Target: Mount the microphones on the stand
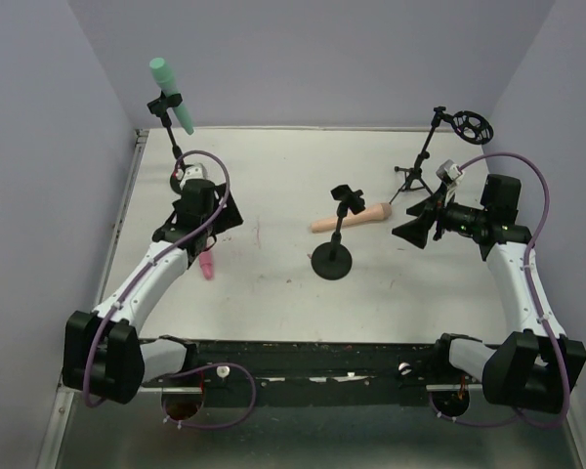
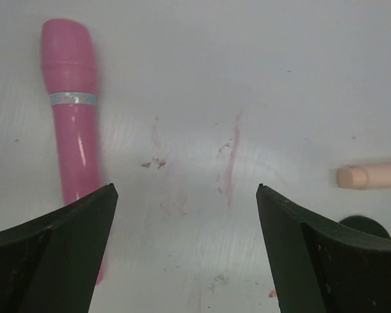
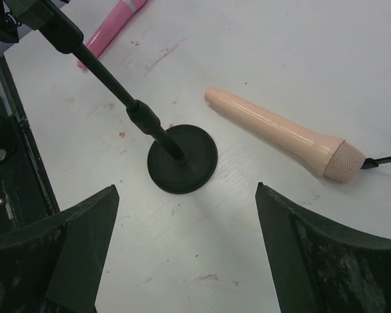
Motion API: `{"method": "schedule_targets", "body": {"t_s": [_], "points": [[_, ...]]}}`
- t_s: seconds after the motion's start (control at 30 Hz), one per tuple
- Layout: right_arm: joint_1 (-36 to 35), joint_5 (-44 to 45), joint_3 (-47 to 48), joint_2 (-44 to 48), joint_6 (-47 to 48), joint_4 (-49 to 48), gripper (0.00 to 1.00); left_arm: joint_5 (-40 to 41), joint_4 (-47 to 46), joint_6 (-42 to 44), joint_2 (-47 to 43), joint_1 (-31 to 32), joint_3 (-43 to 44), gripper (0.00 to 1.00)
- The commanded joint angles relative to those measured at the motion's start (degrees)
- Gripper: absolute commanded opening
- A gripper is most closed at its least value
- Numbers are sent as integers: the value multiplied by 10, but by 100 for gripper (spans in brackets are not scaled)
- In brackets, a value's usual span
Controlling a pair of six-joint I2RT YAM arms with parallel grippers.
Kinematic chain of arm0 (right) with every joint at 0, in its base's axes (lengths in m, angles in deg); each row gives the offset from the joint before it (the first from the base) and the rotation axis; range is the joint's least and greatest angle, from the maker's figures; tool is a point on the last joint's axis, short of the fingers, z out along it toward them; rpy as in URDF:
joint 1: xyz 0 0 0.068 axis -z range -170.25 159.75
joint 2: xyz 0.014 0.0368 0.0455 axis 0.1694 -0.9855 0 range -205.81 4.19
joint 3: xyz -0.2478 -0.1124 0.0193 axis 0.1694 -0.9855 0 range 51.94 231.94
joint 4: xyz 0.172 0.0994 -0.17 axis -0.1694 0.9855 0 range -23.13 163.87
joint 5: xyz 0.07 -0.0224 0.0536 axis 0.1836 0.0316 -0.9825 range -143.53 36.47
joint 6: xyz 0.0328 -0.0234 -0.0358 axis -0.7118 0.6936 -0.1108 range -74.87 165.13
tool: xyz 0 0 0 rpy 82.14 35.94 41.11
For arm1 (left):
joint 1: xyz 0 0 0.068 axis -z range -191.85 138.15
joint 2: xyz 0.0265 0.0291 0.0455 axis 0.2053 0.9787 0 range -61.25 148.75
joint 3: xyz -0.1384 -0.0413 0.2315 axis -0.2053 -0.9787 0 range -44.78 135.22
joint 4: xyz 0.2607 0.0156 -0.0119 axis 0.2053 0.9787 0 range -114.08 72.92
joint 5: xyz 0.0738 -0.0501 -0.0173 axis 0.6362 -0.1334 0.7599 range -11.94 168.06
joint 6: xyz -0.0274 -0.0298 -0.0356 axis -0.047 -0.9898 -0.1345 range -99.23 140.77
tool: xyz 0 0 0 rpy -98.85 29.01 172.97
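Left gripper (image 2: 186,189), spread wide, hovers just right of the pink microphone (image 2: 72,130) to grasp it (teal microphone (image 1: 164,76) already clipped); right gripper (image 3: 185,188) likewise spread.

Overhead view, wrist views share pink microphone (image 2: 72,130)

Glossy plastic gleams on the pink microphone (image 2: 72,130), the peach microphone (image 3: 280,134) looks smooth and satiny with a finely textured head, the round stand base (image 3: 182,158) is matt black, and the white table (image 2: 300,78) is matt, scuffed with reddish marks.
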Motion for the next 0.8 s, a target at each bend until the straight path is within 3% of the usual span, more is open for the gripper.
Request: {"method": "schedule_targets", "body": {"t_s": [0.0,0.1,0.3,0.37,0.5,0.77], "points": [[-1,-23,-4,5,1,1,94,95,79,-56,61,-33,-6,94],[-1,-25,-2,7,2,3,94,128,119,-109,113,-46,10,91],[0,-27,0,8,3,6,94,121,109,-128,160,-55,7,86],[-1,-27,-1,9,3,6,94,120,112,-127,176,-55,11,72],[-1,-27,-1,8,3,8,94,116,111,-126,181,-60,12,66],[-1,-29,1,10,3,9,94,107,167,-130,214,-70,57,67]]}}
